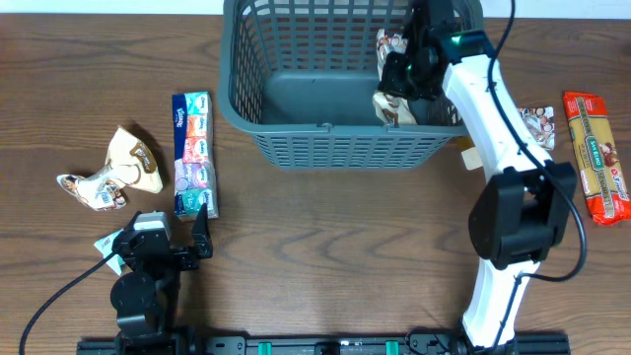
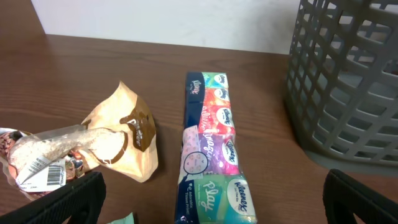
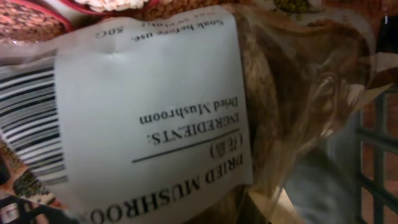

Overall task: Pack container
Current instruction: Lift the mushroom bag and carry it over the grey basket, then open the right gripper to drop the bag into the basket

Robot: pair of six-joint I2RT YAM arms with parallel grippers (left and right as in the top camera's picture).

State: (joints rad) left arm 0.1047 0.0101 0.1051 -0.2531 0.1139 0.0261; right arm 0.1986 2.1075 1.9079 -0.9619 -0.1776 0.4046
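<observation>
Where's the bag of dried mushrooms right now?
In the overhead view, the mushroom bag is pinched in the right gripper, over the right-hand part of the grey basket, close to its right wall.

At the right gripper (image 1: 399, 84): white label (image 3: 149, 106) on the clear bag (image 3: 298, 74) right against its fingers, upside down in the wrist view. It reads "DRIED MUSHROO…", "INGREDIENTS: Dried Mushroom", "Soak before use", plus a barcode with unreadable digits.
At the left gripper (image 2: 214, 202): tissue multipack (image 2: 210, 143) dead ahead between the fingers, "Kleenex" on several packs, "Play" on the nearest.
The packet (image 2: 56, 152) ahead-left has a barcode sticker, illegible.
</observation>
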